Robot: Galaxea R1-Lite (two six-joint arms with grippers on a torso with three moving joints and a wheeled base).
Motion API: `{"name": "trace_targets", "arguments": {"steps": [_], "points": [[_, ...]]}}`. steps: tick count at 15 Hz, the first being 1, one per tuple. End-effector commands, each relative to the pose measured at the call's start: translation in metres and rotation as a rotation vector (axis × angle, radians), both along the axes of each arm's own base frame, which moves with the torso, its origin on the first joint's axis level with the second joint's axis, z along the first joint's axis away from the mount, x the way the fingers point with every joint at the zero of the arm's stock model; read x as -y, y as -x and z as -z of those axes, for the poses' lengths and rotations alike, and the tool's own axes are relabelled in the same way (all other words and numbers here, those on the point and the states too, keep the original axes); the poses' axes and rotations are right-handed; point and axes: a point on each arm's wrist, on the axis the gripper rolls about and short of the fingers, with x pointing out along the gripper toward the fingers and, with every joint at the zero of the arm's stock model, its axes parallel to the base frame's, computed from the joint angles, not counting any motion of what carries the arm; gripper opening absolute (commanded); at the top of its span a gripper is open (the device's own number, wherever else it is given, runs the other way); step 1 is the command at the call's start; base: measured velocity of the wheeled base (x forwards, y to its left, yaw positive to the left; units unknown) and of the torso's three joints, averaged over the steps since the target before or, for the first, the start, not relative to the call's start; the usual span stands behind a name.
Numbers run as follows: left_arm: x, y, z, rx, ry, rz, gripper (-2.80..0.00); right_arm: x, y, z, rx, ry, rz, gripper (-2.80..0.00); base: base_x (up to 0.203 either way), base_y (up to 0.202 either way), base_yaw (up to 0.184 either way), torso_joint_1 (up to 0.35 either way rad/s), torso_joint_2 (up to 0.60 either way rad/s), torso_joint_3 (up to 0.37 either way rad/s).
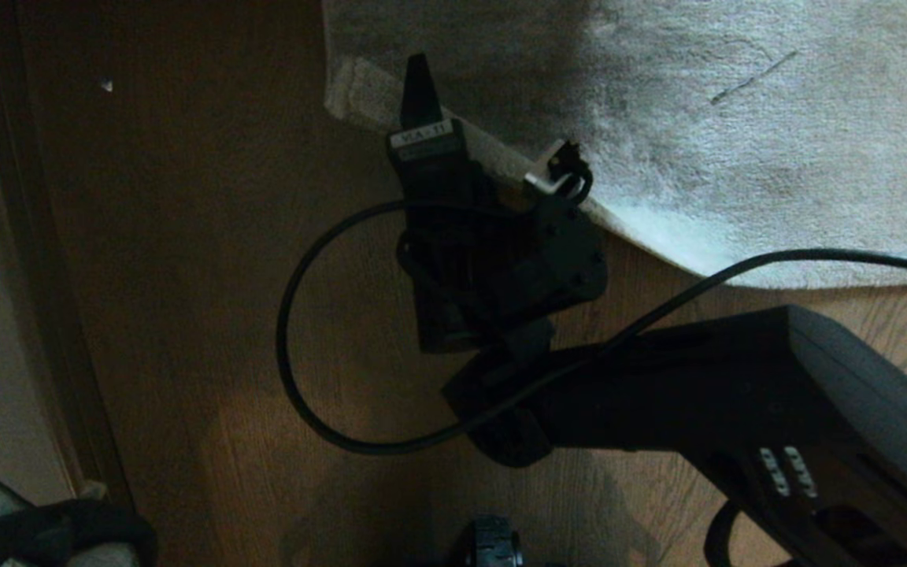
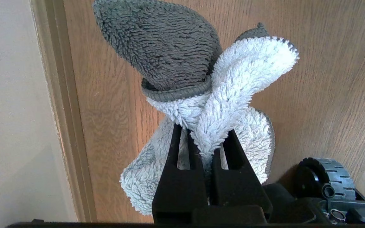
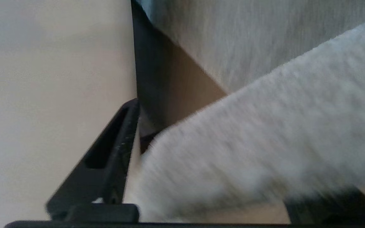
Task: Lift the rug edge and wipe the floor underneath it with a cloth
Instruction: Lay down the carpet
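one white label [image 1: 422, 134] on the upper face of the right gripper [image 1: 453, 118] body, just behind the base of the dark finger, seen in the head view; dark printed characters in a single line, too small and dim to read with certainty; a second, darker strip directly beneath it, its print illegible; two small pale raised marks [image 1: 786, 471] side by side on the right arm's dark casing, nearer the camera, no legible characters; left wrist view: no text, brand or number legible on any surface; right wrist view: none legible.
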Motion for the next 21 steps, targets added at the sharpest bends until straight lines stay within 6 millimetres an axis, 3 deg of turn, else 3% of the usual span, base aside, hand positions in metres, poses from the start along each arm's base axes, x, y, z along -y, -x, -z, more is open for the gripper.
{"name": "trace_targets", "arguments": {"steps": [1, 6, 12, 21], "points": [[0.000, 0.000, 0.000, 0.001, 0.001, 0.000, -2.80, 0.003, 0.013, -0.003, 0.007, -0.055, -0.060, 0.00, 0.000, 0.000, 0.000, 0.000, 0.00, 0.000], [0.000, 0.000, 0.000, 0.001, 0.001, 0.000, -2.80, -0.011, 0.043, -0.001, 0.058, -0.016, -0.242, 0.00, 0.000, 0.000, 0.000, 0.000, 0.00, 0.000], [0.000, 0.000, 0.000, 0.001, 0.001, 0.000, -2.80, -0.030, 0.079, 0.019, 0.040, 0.054, -0.417, 0.00, 0.000, 0.000, 0.000, 0.000, 0.00, 0.000], [0.000, 0.000, 0.000, 0.001, 0.001, 0.000, -2.80, -0.027, 0.086, 0.055, -0.051, 0.185, -0.419, 0.00, 0.000, 0.000, 0.000, 0.000, 0.00, 0.000]]}}
